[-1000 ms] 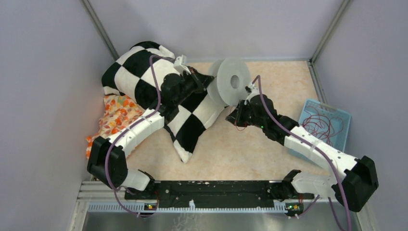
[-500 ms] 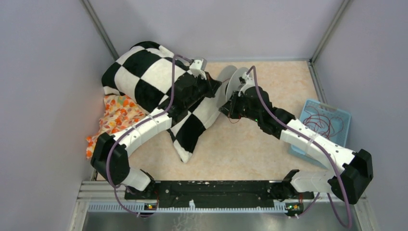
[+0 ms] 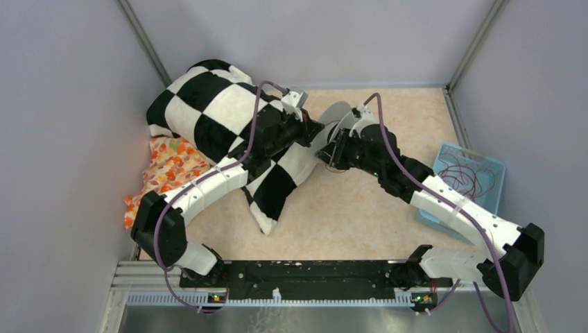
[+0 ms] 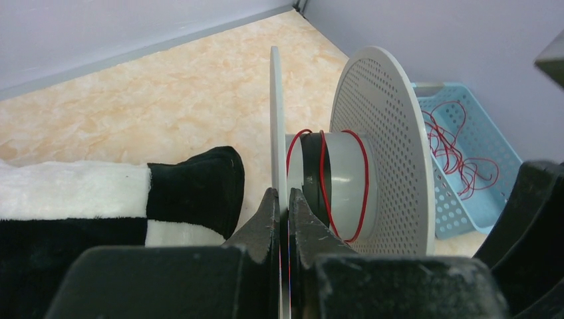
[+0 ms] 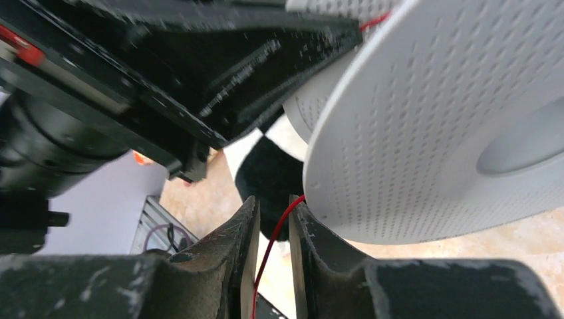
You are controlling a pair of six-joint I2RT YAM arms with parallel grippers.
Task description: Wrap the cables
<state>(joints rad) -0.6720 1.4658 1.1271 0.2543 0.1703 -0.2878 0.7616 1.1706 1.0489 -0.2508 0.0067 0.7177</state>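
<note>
The left gripper (image 4: 282, 199) is clenched on the edge of the spool's (image 4: 379, 146) near disc, and the spool's discs stand on edge beside a checked pillow (image 3: 201, 104). A few turns of the red cables (image 4: 322, 173) lie around the spool's hub. One strand runs off the spool between the right gripper's (image 5: 273, 209) fingers, which stand slightly apart and do not pinch it. More strands lie in a blue basket (image 4: 462, 203) well to the right of the spool.

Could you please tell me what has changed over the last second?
The left gripper has turned the spool somewhat, its fingers still clamped on one flange. The right gripper moved up-left to the spool, its fingers parting slightly around the cable. The pillow and basket stayed put.
</note>
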